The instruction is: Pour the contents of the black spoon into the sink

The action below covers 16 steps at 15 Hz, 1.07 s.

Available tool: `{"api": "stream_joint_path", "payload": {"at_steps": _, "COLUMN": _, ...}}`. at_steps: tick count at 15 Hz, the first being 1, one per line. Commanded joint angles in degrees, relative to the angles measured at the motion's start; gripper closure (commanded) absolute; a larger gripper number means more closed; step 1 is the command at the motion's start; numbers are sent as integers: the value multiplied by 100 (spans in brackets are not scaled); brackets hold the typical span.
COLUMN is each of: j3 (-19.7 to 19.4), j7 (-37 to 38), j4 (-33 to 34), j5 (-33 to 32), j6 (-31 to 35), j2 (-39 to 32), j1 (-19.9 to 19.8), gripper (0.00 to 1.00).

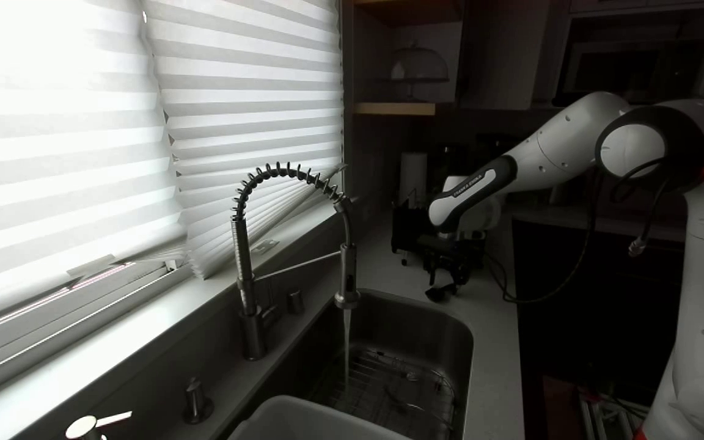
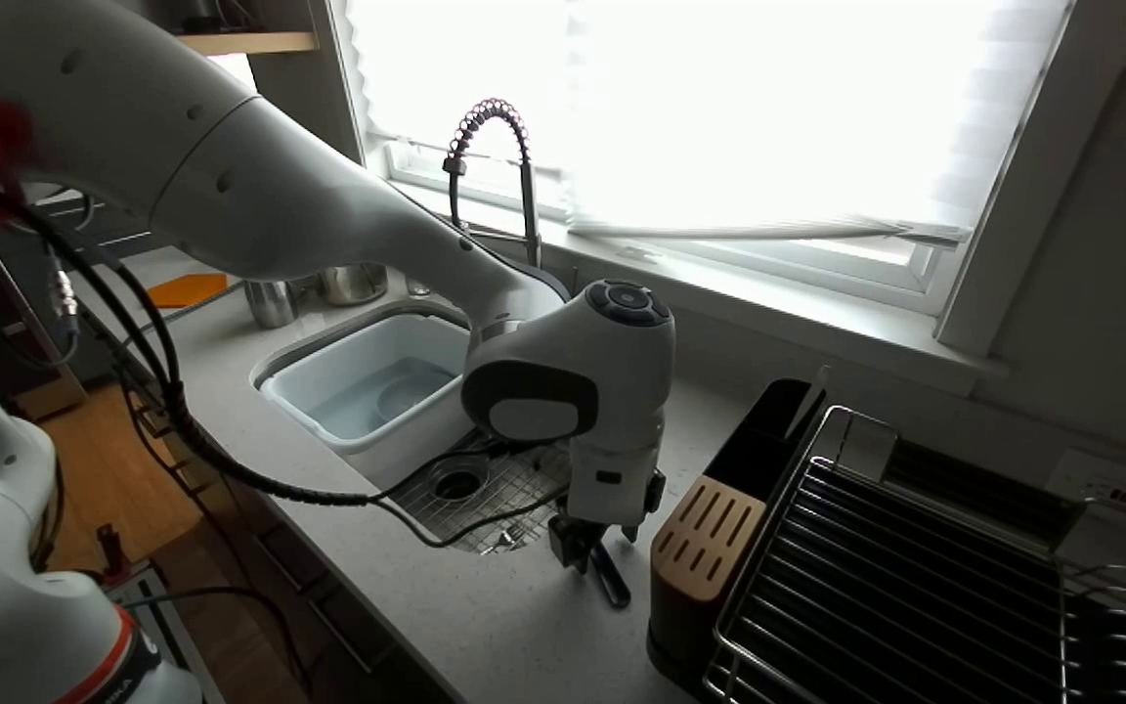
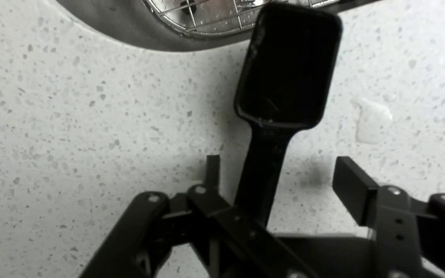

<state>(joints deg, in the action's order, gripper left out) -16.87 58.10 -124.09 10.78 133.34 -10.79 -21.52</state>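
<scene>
Jaws wide, clutching nothing, straddled black spoon (image 3: 278, 116)! You needed centred, level squeeze; sink (image 3: 129, 27) lay wrist-view eleven o'clock.

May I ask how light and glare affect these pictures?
In both exterior views, the blinds glare; in an exterior view, shadow veils the pincer; in the wrist view, the counter is well lit, but the spoon is too black to show contents.

In an exterior view, right of centre, the black-and-white panel (image 1: 469, 190) on the robot arm (image 1: 550, 153) reads FRANKA EMIKA — slanting upward to the right. In an exterior view, at the lower left edge, lettering on a black band (image 2: 141, 653) low on the arm ends in KA — the rest is cut off.
</scene>
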Motion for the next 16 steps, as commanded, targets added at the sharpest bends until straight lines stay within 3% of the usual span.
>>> {"api": "stream_joint_path", "payload": {"at_steps": 1, "j3": -109, "j7": -111, "j4": 145, "j5": 169, "j6": -33, "j2": -172, "j1": 110, "gripper": 33}}
{"api": "stream_joint_path", "payload": {"at_steps": 2, "j3": -110, "j7": -109, "j4": 157, "j5": 167, "j6": -28, "j2": -185, "j1": 115, "gripper": 41}}
{"api": "stream_joint_path", "payload": {"at_steps": 3, "j3": -111, "j7": -113, "j4": 173, "j5": 164, "j6": -34, "j2": -199, "j1": 116, "gripper": 39}}
{"api": "stream_joint_path", "payload": {"at_steps": 4, "j3": -114, "j7": -106, "j4": 182, "j5": 154, "j6": -32, "j2": -211, "j1": 121, "gripper": 51}}
{"api": "stream_joint_path", "payload": {"at_steps": 8, "j3": -139, "j7": -113, "j4": 210, "j5": 155, "j6": -55, "j2": -196, "j1": 118, "gripper": 61}}
{"api": "stream_joint_path", "payload": {"at_steps": 9, "j3": -143, "j7": -110, "j4": 215, "j5": 155, "j6": -49, "j2": -199, "j1": 118, "gripper": 57}}
{"api": "stream_joint_path", "payload": {"at_steps": 13, "j3": -150, "j7": -124, "j4": 222, "j5": 140, "j6": -67, "j2": -209, "j1": 120, "gripper": 57}}
{"api": "stream_joint_path", "payload": {"at_steps": 16, "j3": -150, "j7": -127, "j4": 214, "j5": 139, "j6": -81, "j2": -185, "j1": 126, "gripper": 74}}
